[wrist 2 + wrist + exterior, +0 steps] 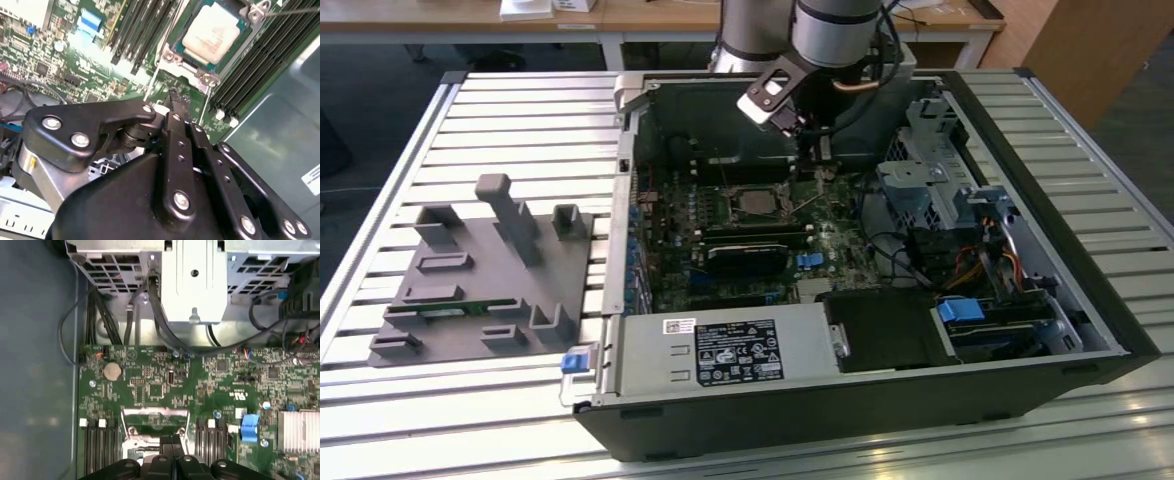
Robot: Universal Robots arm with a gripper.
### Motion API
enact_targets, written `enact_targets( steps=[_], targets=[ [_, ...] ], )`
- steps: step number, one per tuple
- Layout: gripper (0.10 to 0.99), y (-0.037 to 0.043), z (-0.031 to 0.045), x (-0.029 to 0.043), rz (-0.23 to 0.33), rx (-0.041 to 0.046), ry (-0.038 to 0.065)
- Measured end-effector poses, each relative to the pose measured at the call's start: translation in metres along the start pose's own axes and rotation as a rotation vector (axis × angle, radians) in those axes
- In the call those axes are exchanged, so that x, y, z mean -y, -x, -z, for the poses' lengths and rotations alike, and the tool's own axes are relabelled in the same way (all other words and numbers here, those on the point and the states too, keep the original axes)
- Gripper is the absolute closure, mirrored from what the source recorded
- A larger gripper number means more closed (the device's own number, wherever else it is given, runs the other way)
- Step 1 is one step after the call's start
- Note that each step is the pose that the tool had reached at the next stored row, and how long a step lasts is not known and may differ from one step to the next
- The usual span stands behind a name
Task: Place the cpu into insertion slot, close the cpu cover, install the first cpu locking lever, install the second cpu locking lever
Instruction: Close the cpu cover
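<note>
In the exterior view you are looking at the arm (834,30) reaching down into the open computer case (1107,340), which is sitting on the slatted table (400,180). The gripper (821,165) is hanging over the green board, near the insertion slot (754,205) and at about two o'clock from it. The grey fixture (480,270) is lying at nine o'clock of the case, on the exterior view's left, well apart from the tool. The power supply (720,352) is sitting at six o'clock of the slot.

In the second wrist view you are seeing the black fingers (172,145) pressing together, with nothing showing between them. The cpu (210,31) is sitting in the slot, silver top up, its green edge showing, near the fingertips but apart from them. The memory slots (145,30) are running beside it.

In the first wrist view the cpu cover (155,415) is showing as a silver frame just past the fingertips. You cannot tell whether it is lying flat or standing raised. The coin cell (112,371) is sitting on the board near it.
</note>
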State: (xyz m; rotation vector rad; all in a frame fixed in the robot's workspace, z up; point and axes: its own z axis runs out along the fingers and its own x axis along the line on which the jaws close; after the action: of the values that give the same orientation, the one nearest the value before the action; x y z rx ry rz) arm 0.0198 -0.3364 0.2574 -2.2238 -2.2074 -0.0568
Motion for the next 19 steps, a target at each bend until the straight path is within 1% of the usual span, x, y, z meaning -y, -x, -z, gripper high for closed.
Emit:
enact_targets(
  steps=[1,3,6,10,11,12,16,19],
  targets=[
    [0.980,0.0000,0.0000,-0.0016,0.000,-0.0030,0.000],
    [0.980,-0.0003,-0.0002,-0.0067,0.001,-0.0049,0.000],
    [0.980,-0.0003,-0.0004,-0.0118,0.000,-0.0050,0.000],
    [0.980,-0.0003,-0.0005,-0.0161,0.001,-0.0050,-0.001],
    [0.980,-0.0005,-0.0006,-0.0191,0.000,-0.0049,-0.003],
    [0.980,-0.0007,-0.0007,-0.0205,0.000,-0.0048,-0.004],
    [0.980,-0.0055,-0.0012,-0.0262,0.000,-0.0049,-0.006],
    [0.980,-0.0089,-0.0016,-0.0312,0.000,-0.0049,-0.010]
  ],
)
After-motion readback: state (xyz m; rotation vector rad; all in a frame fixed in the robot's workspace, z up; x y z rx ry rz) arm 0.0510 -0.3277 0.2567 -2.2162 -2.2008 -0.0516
